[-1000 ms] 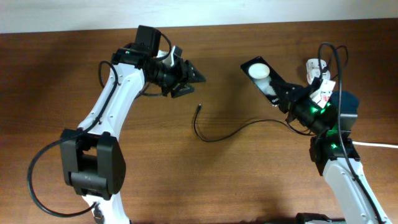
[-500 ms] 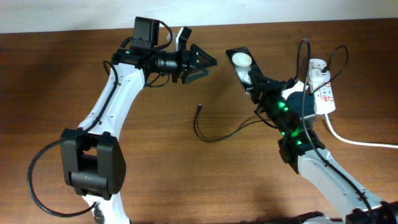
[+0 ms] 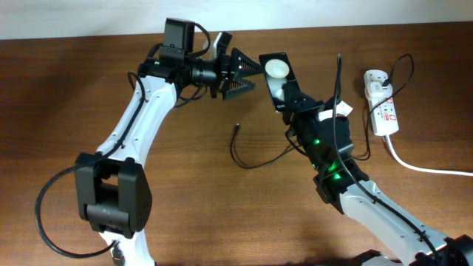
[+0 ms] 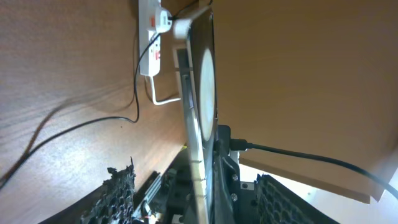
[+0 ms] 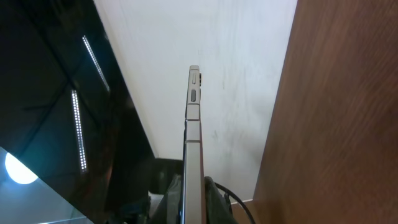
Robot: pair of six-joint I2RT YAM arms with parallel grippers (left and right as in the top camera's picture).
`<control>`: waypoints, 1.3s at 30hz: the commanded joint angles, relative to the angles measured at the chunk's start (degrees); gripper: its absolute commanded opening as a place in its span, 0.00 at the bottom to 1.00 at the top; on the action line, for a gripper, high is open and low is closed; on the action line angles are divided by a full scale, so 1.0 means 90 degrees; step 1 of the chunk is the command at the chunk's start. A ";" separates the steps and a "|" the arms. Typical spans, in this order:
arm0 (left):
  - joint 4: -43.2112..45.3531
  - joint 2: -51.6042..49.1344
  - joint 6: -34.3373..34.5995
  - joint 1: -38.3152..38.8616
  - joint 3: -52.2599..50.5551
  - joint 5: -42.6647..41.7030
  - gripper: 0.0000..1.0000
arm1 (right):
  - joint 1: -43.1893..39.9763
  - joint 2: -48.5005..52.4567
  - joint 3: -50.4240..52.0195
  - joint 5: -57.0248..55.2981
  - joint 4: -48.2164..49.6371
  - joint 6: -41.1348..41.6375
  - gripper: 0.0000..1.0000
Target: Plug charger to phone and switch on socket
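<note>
My right gripper [image 3: 285, 97] is shut on the phone [image 3: 276, 71], a slim black slab with a round white reflection, and holds it in the air above the table. In the right wrist view the phone [image 5: 194, 124] shows edge-on between the gripper's [image 5: 196, 193] fingers. My left gripper [image 3: 250, 74] is open, with its fingers just short of the phone's left edge; the left wrist view shows the phone [image 4: 202, 106] edge-on ahead of the spread jaws [image 4: 196, 180]. The charger [image 3: 259, 159], a thin black cable, lies on the table with its tip [image 3: 236, 127] free. The socket [image 3: 381, 109] lies at the right.
The socket's thick white cord [image 3: 425, 167] runs off the right edge. The socket [image 4: 152, 37] and the thin charger cable [image 4: 81, 127] also show in the left wrist view. The tabletop is brown wood [image 3: 185, 207], with a pale wall behind its far edge.
My right arm has swung left from near the socket, carrying the phone to the left gripper. My left gripper has moved right and its jaws are now close to the phone.
</note>
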State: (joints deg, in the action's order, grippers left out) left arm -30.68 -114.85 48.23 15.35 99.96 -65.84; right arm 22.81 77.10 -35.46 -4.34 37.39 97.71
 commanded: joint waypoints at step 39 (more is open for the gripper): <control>0.0692 0.0180 0.0884 0.0420 0.0012 0.0423 0.27 | 0.0607 -0.0066 -0.0138 -0.0029 0.0304 -0.0134 0.04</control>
State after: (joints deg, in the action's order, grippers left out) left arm -24.82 -114.85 56.42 18.85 99.96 -61.89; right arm 27.27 77.10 -35.51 -4.73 39.66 97.14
